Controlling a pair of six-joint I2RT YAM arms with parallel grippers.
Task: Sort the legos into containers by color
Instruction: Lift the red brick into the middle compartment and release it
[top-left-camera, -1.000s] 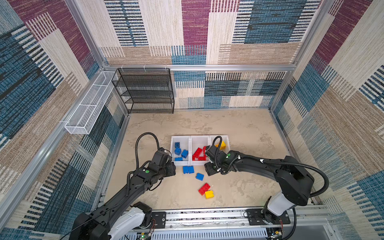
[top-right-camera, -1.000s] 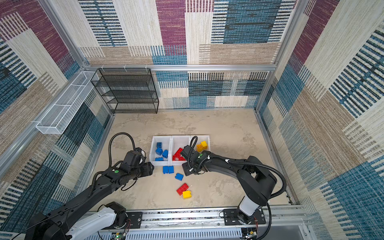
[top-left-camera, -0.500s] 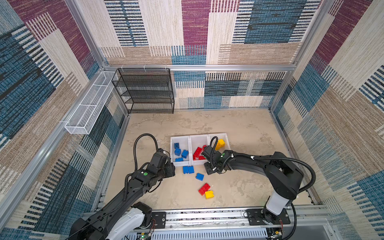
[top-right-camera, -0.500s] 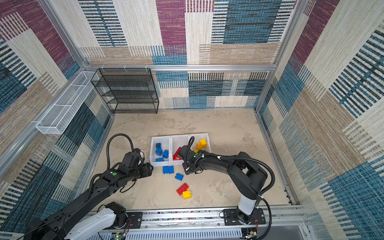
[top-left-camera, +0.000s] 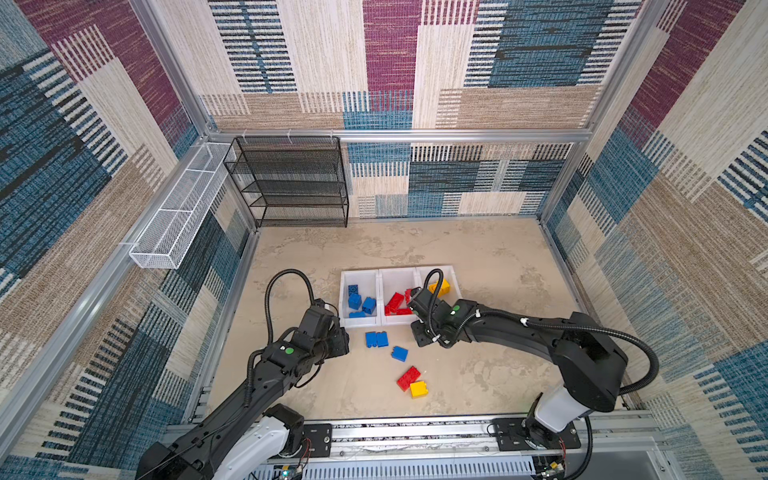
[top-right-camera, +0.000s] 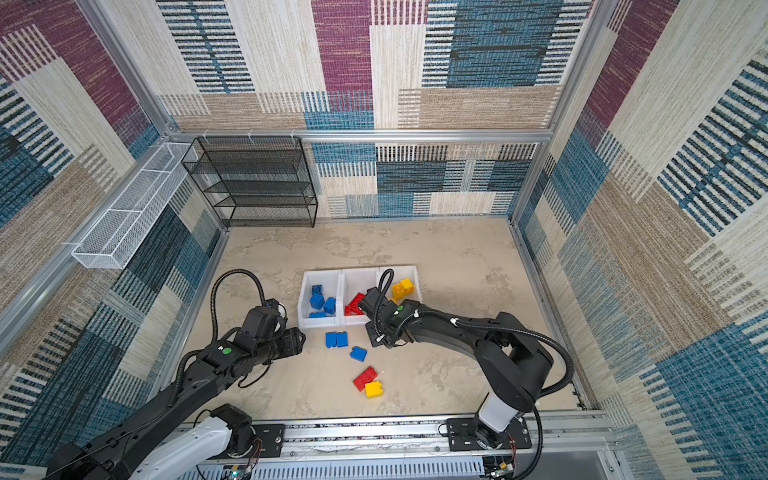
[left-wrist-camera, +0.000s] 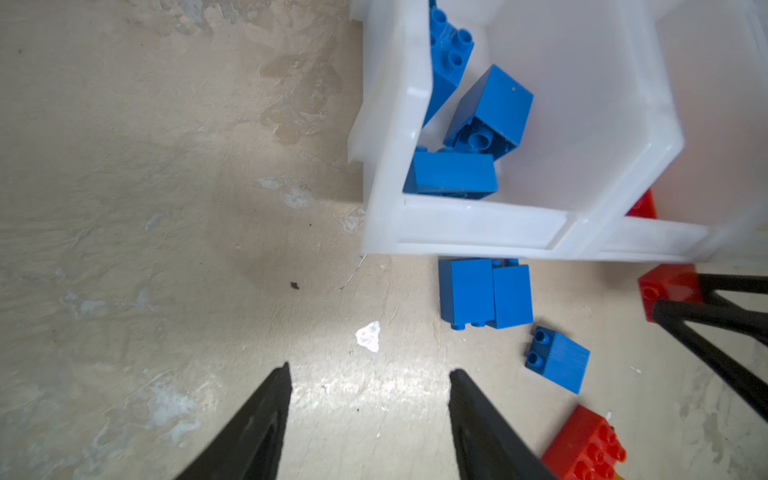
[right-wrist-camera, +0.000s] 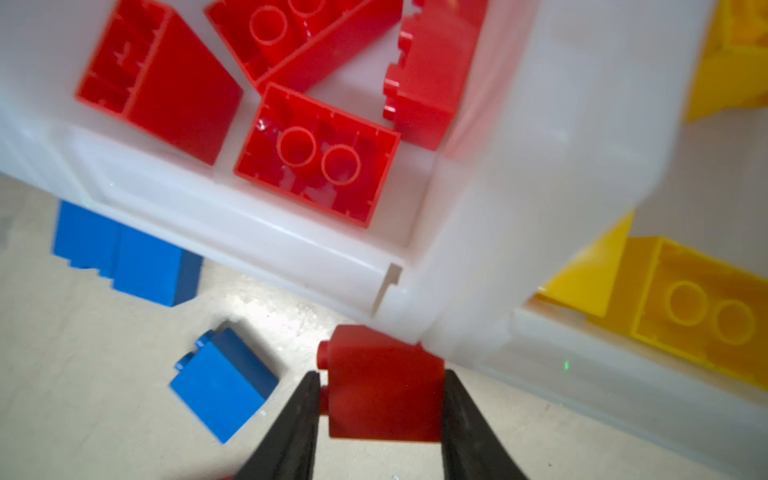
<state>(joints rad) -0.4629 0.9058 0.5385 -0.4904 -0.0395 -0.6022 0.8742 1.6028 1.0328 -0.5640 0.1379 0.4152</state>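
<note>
The left gripper (left-wrist-camera: 370, 370) hung low over the bare table (left-wrist-camera: 166, 249), jaws moderately apart with nothing between them. Ahead of its tips stood the white containers (left-wrist-camera: 478, 226), the nearest holding blue legos (left-wrist-camera: 455, 176). A joined blue pair (left-wrist-camera: 484, 293) lay just outside that bin, and a single blue brick (left-wrist-camera: 557, 359) lay beside the claw. The right gripper (right-wrist-camera: 380, 376) pinched a small red brick (right-wrist-camera: 384, 399) by both sides, close against the bins' front wall. Beyond its tips lay red legos (right-wrist-camera: 316, 158) and, one bin over, yellow legos (right-wrist-camera: 698, 320).

Black arms (top-left-camera: 266, 374), white bases (top-left-camera: 257, 444), green dots (top-left-camera: 286, 350), looped black cables (top-left-camera: 286, 272)
</note>
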